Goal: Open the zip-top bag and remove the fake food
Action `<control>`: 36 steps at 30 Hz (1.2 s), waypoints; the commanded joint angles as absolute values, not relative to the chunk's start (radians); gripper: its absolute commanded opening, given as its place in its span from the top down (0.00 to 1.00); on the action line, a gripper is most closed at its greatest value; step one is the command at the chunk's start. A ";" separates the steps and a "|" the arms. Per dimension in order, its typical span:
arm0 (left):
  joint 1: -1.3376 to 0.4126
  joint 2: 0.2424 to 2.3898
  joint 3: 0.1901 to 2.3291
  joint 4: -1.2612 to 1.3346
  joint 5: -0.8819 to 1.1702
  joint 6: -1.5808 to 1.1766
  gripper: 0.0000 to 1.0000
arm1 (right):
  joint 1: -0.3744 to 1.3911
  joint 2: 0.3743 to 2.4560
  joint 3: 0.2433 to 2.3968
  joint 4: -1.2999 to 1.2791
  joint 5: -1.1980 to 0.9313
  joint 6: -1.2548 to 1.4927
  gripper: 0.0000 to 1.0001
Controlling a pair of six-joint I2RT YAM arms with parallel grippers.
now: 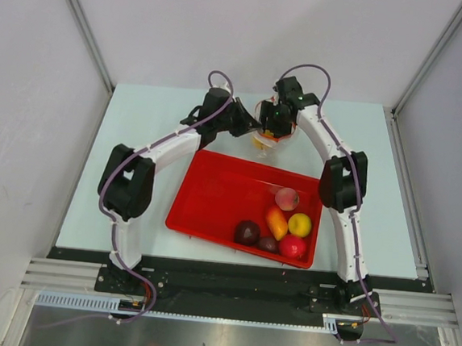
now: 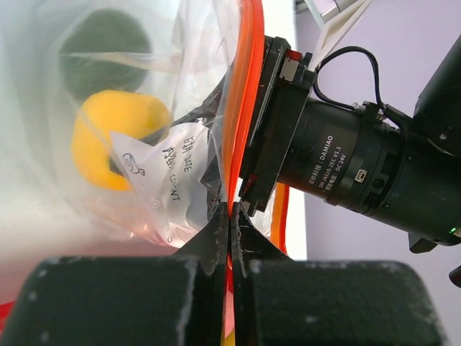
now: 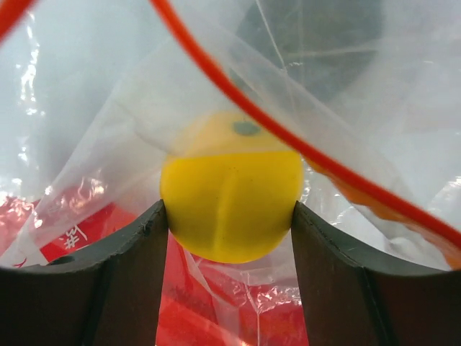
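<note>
The clear zip-top bag (image 1: 268, 137) hangs above the table just beyond the red tray, held between both arms. My left gripper (image 2: 230, 213) is shut on the bag's orange-red zip strip (image 2: 235, 108). My right gripper (image 3: 230, 216) reaches into the open bag, and both fingers (image 3: 137, 249) press on a yellow piece of fake food (image 3: 230, 191). In the left wrist view that yellow piece (image 2: 115, 137) shows through the plastic, with a dark green piece (image 2: 104, 47) above it. From above, the left gripper (image 1: 251, 125) and the right gripper (image 1: 277, 131) meet at the bag.
The red tray (image 1: 213, 188) lies in the middle of the table. It holds several fake foods at its right end: a pink one (image 1: 286, 198), an orange one (image 1: 277, 222), a yellow one (image 1: 299, 224), a red one (image 1: 292, 245) and two maroon ones (image 1: 248, 232). The right arm's wrist motor (image 2: 346, 169) sits close to the left gripper.
</note>
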State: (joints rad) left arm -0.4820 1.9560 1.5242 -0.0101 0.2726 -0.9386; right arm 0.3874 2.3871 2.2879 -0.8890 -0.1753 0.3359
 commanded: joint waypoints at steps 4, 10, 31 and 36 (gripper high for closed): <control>-0.465 1.928 1.540 -0.012 0.248 -0.936 1.00 | 0.383 2.195 2.342 -0.927 -0.126 0.348 0.91; -0.485 1.921 1.533 -0.017 0.258 -0.928 1.00 | 0.390 2.207 2.407 -0.992 -0.002 0.387 0.94; -0.434 1.904 1.505 -0.005 0.259 -0.920 1.00 | 0.367 1.935 2.298 -1.037 -0.182 0.403 0.94; -0.430 1.917 1.540 -0.006 0.267 -0.927 1.00 | 0.422 1.670 1.900 -0.971 -0.166 0.368 0.94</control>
